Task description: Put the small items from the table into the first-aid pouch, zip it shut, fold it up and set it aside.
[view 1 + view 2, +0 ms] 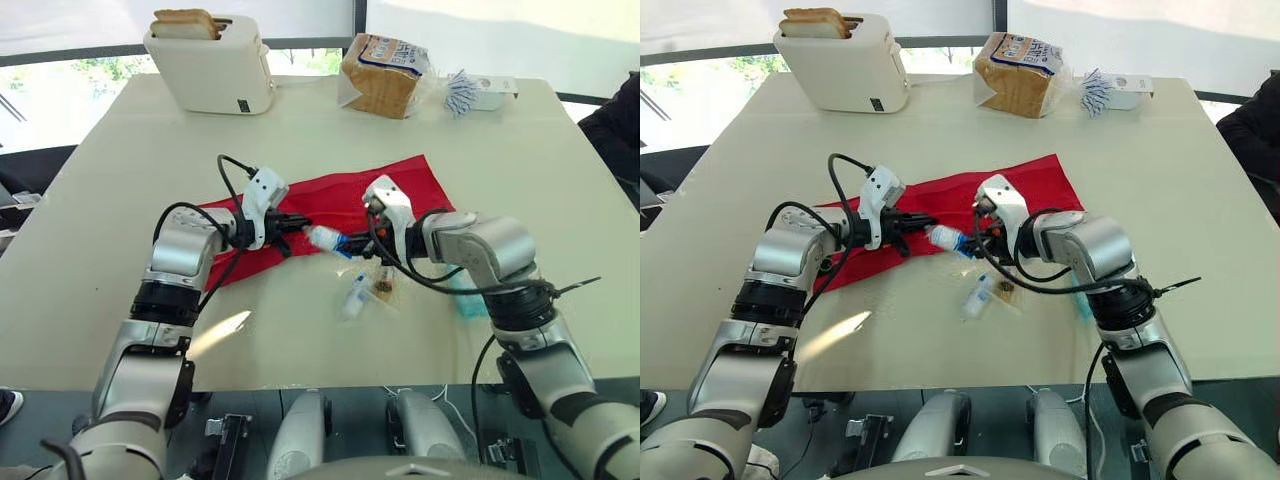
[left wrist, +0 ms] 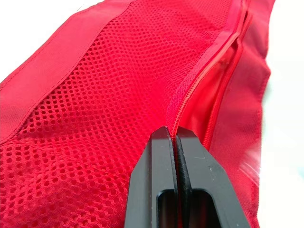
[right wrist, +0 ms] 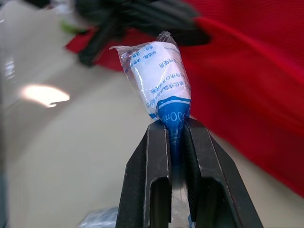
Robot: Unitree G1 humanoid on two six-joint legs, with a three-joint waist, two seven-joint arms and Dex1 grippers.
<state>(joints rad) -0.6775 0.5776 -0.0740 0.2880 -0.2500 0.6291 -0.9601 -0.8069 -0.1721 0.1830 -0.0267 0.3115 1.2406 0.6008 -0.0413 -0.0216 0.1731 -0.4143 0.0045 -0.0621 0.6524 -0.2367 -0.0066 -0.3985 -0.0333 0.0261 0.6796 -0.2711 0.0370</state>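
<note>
Our right gripper (image 3: 176,124) pinches the light, slippery-looking packet (image 3: 159,76) by its tail; left gripper (image 2: 175,133) clamps the limp pouch (image 2: 95,95).

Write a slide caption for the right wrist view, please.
Right gripper pinches a plastic packet by its blue end, with the red pouch behind it.

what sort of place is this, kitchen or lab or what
Probably a kitchen-style or break-room setup staged for robot work, though that's not certain: a toaster holding bread slices, a bagged bread loaf, and a big pale table beside a window.
</note>
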